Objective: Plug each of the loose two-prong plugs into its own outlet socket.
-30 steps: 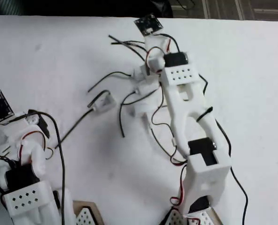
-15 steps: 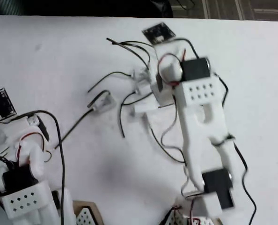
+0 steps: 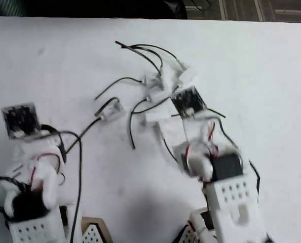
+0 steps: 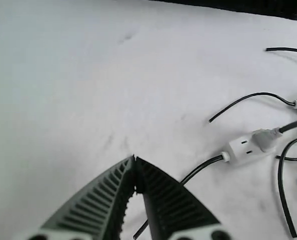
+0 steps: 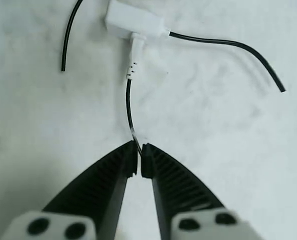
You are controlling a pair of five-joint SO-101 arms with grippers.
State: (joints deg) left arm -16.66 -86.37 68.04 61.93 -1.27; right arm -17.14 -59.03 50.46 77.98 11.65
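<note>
My right gripper (image 5: pixel 139 148) is shut just above the table. A thin black cord (image 5: pixel 128 102) runs from under its tips up to a white two-prong plug (image 5: pixel 134 52) seated in a white outlet socket (image 5: pixel 134 22). My left gripper (image 4: pixel 135 161) is shut with nothing in it, over a black cord that runs beneath its fingers. Farther off lies another white outlet socket (image 4: pixel 241 148) with two slots showing and a plug (image 4: pixel 265 139) against its end. In the high view this socket (image 3: pixel 113 109) lies left of a cluster of sockets and plugs (image 3: pixel 155 96).
Loose black cords (image 3: pixel 140 50) spread around the cluster at the middle of the white table (image 3: pixel 64 61). The right arm (image 3: pixel 226 187) is at the front right and the left arm (image 3: pixel 31 202) at the front left. Both wrist camera boards (image 3: pixel 21 120) stick up.
The right arm has drawn back from over the socket cluster toward the table's front. The left arm has shifted a little back and to the right.
</note>
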